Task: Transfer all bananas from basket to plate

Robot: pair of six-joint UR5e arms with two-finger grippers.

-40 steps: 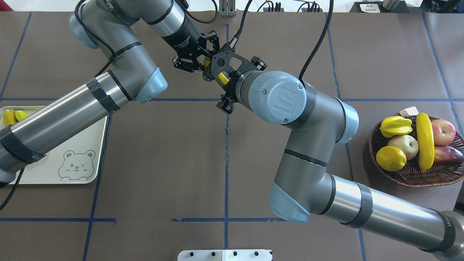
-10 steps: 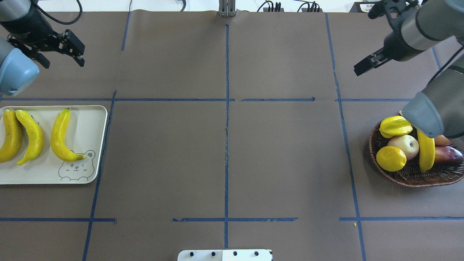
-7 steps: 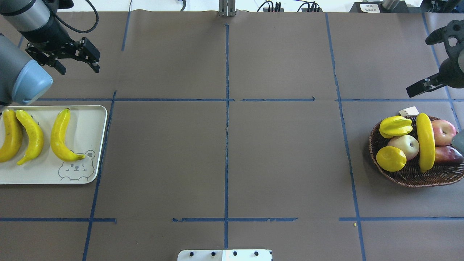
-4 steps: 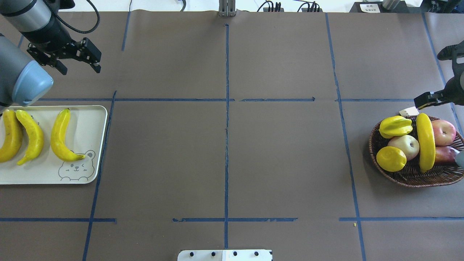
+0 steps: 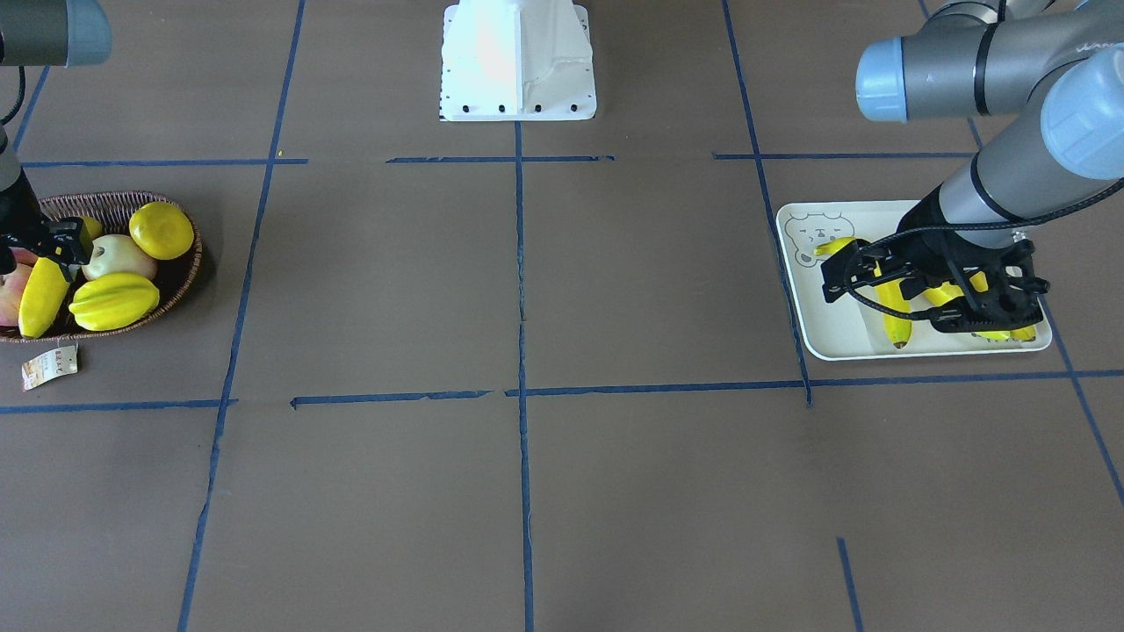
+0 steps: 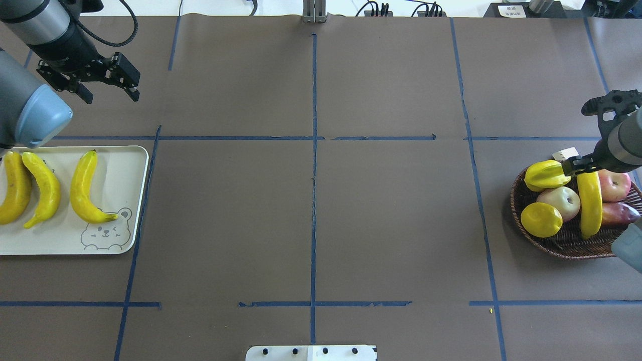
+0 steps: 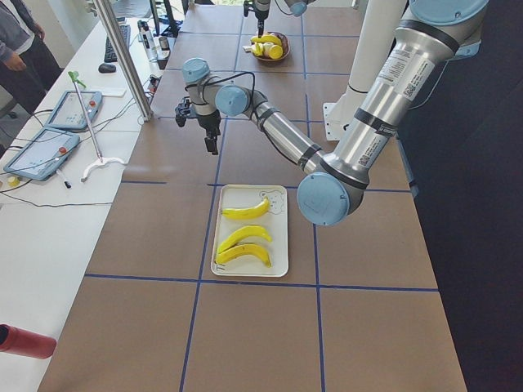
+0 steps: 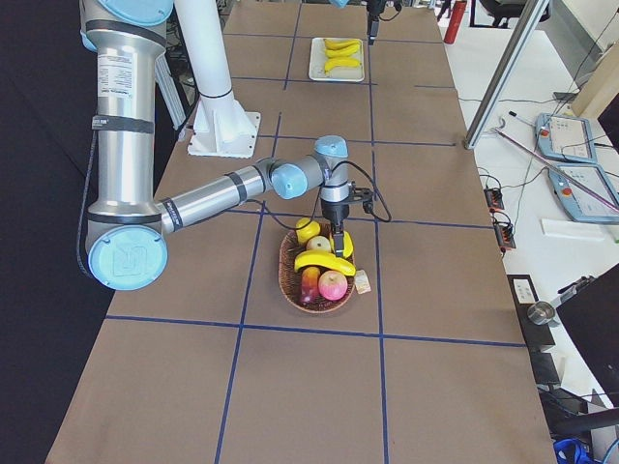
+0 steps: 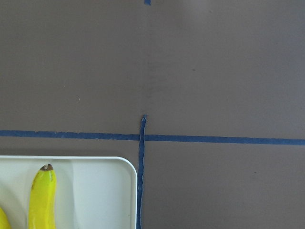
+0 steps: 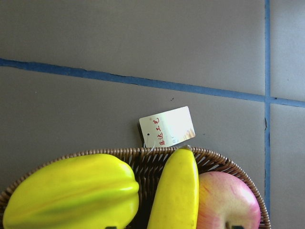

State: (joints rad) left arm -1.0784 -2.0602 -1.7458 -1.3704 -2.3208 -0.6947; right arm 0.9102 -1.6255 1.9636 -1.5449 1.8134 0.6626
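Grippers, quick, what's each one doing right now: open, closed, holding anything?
Left gripper: open, holding nothing.
Right gripper: open, poised over the banana in the basket, not closed on it.

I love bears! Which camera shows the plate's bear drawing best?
The overhead exterior view: the bear face on the plate is large and clear. The front-facing view shows it smaller, exterior left tiny, and the left wrist view only a plate corner.

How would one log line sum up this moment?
plate: three bananas | basket: one banana inside | right gripper: open over it | left gripper: open, empty
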